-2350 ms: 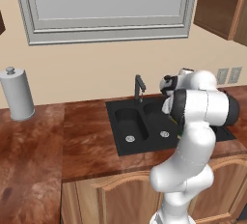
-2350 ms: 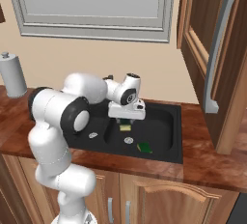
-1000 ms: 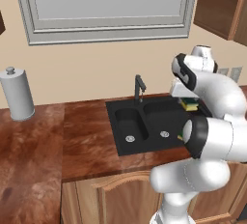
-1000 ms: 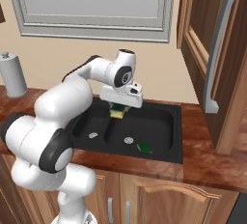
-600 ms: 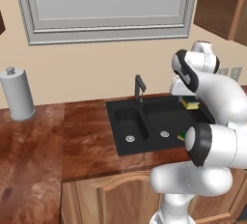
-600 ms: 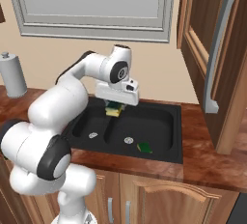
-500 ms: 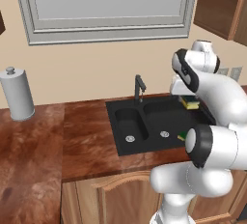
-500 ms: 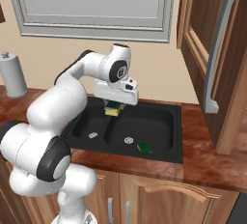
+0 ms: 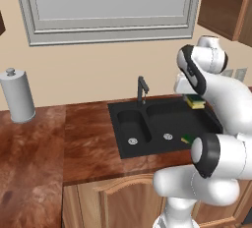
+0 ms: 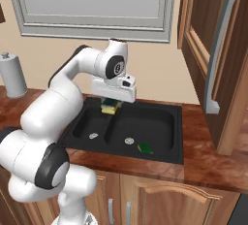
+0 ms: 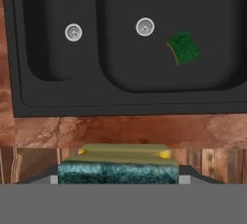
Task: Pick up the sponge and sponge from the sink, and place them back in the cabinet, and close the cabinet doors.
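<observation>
Gripper clamps one sponge level above the sink, long axis spanning the fingers. Second sponge lies in the basin at four o'clock of the nearer drain.

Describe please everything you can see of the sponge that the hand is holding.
The held sponge is a small flat rectangle, dark green scouring layer over a yellow one, soft-looking. It lies roughly level between the fingers of the hand, which is shut on it and grips its two ends, as the hand view shows. It hangs in the air above the black sink, touching nothing else.
</observation>
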Controlling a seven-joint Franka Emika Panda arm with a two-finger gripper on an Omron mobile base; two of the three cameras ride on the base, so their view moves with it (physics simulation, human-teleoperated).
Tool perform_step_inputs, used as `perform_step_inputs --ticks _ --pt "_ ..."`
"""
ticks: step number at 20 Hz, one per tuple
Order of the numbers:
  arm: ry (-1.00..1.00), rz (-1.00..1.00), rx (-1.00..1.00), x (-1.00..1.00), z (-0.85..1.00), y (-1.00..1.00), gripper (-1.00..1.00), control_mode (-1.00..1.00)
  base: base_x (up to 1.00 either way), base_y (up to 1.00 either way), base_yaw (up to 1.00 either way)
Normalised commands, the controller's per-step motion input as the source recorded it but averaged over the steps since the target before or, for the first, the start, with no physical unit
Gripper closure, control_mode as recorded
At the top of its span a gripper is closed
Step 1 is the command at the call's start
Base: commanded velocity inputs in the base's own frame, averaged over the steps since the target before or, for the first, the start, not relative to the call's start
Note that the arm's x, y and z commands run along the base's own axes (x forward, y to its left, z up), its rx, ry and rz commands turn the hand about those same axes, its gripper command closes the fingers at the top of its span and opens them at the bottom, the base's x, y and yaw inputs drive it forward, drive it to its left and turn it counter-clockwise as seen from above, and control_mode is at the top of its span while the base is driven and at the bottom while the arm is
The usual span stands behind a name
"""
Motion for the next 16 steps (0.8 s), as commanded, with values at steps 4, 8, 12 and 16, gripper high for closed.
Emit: perform_step_inputs --ticks 4,8,12,16 --pt "-0.07 0.0 0.0 -0.25 0.28 0.03 1.0 -1.0 0.0 0.0 0.0" --pt "-0.02 0.0 0.0 -0.28 0.23 0.07 1.0 -1.0 0.0 0.0 0.0" --pt "0.0 -0.01 0.0 -0.22 0.14 0.16 1.0 -1.0 0.0 0.0 0.0" --pt "0.02 0.0 0.0 -0.18 0.12 0.21 1.0 -1.0 0.0 0.0 0.0"
